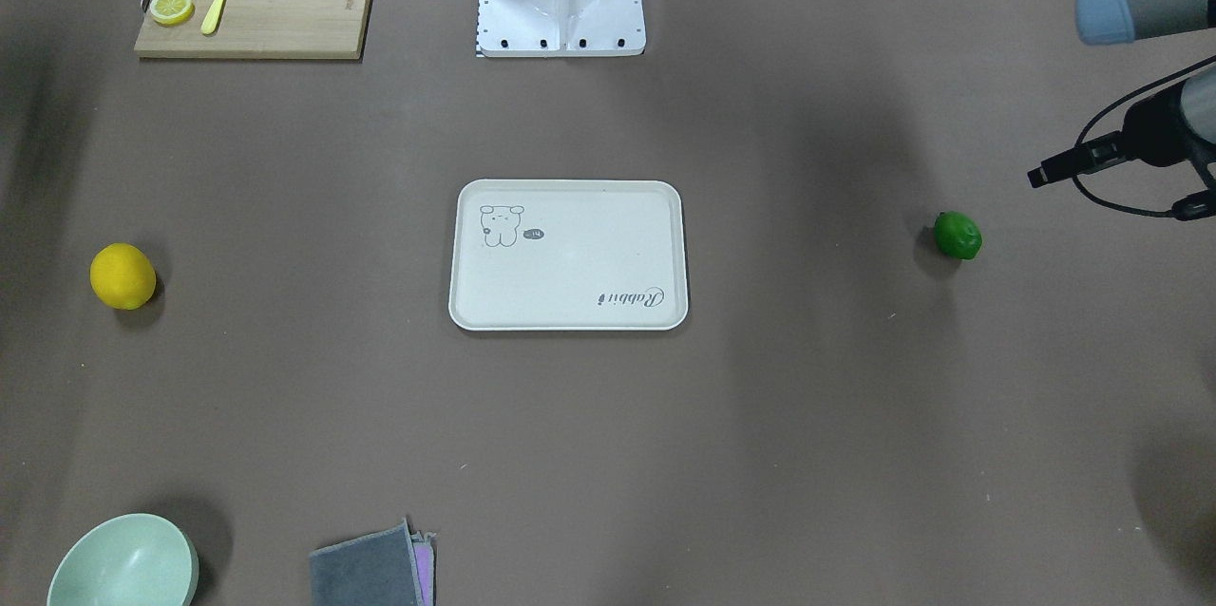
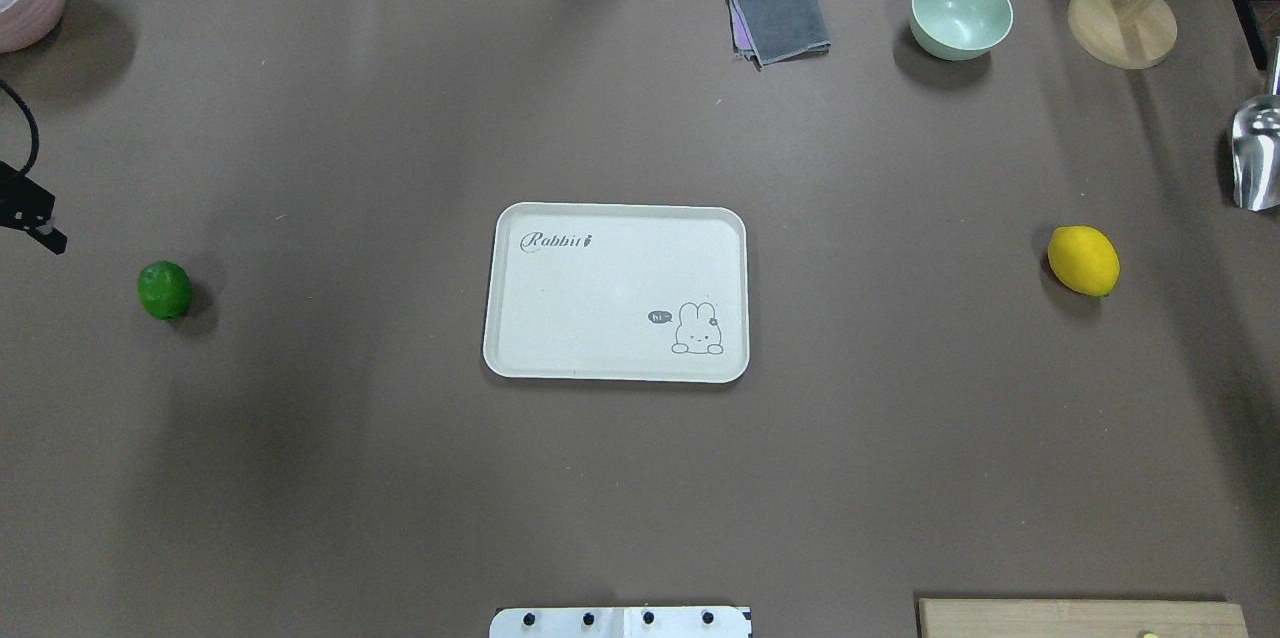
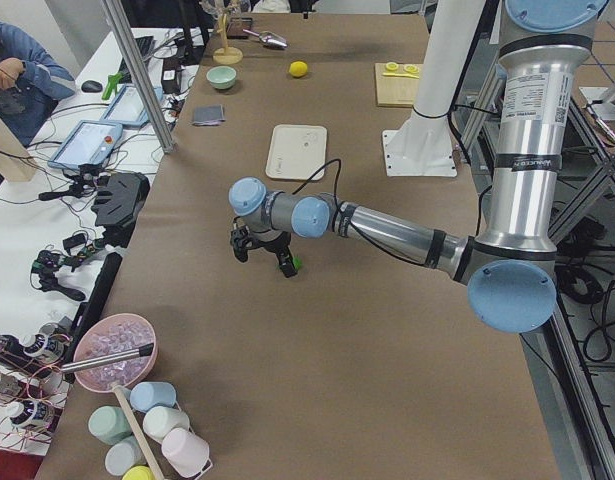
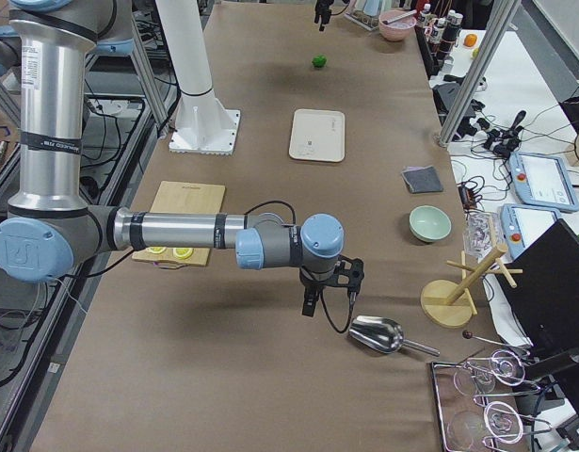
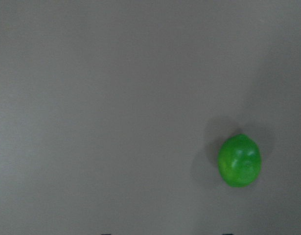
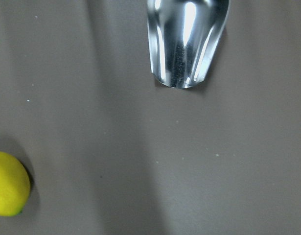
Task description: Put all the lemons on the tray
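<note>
The green lemon (image 2: pixel 164 290) lies well to the left of your tray (image 2: pixel 615 215), the yellow lemon (image 2: pixel 1083 260) well to the right. Both look firm, light, glossy and likely to roll, so pinch across the narrow middle. Both the left gripper (image 3: pixel 264 257) and right gripper (image 4: pixel 312 303) are parted.

A robotics lab. Teach pendants (image 3: pixel 85 146) and cables (image 3: pixel 27 160) crowd a side bench (image 3: pixel 27 215), where an operator (image 3: pixel 19 70) sits.
</note>
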Controlling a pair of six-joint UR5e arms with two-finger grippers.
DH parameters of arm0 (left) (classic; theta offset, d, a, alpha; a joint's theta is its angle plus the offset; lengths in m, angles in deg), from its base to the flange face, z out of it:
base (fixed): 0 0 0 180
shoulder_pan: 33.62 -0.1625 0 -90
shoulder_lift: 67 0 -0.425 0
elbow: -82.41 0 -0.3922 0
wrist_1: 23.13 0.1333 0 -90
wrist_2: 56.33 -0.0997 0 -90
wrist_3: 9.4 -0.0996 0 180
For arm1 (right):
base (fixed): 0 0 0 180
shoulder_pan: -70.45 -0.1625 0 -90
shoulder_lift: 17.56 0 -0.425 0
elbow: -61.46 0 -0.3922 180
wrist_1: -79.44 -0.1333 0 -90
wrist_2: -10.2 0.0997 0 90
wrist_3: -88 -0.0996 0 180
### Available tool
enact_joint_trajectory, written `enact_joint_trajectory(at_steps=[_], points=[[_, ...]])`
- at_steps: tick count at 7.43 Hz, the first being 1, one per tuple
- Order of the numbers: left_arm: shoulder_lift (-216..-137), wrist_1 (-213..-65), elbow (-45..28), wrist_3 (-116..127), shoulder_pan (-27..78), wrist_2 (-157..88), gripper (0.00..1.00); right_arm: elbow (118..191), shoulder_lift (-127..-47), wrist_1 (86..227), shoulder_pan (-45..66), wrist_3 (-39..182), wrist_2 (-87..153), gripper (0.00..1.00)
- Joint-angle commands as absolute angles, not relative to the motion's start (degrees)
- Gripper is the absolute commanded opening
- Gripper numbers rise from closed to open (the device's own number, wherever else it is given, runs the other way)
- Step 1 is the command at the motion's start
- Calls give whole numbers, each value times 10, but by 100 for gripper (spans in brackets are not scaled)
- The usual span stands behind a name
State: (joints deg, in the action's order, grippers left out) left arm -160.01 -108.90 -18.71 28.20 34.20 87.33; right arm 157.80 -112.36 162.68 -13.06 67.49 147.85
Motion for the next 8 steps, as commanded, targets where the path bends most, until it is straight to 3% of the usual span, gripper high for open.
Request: enact_joint_trajectory(at_steps=[1,3,5,8], points=[[-1649,-1118,-140,303,309,874,97,1542,-1074,1572,-70,587,1477,100],[-1667,-1136,-107,314,277,848,97,1504,-1032,1512,-18,526,1477,100],[-1672,-1243,-17,322,269,845,96,1500,-1011,1510,29,527,1475,100],[-1686,-1268,-15,383,242,834,96,1486,-1004,1460,79,534,1448,100]])
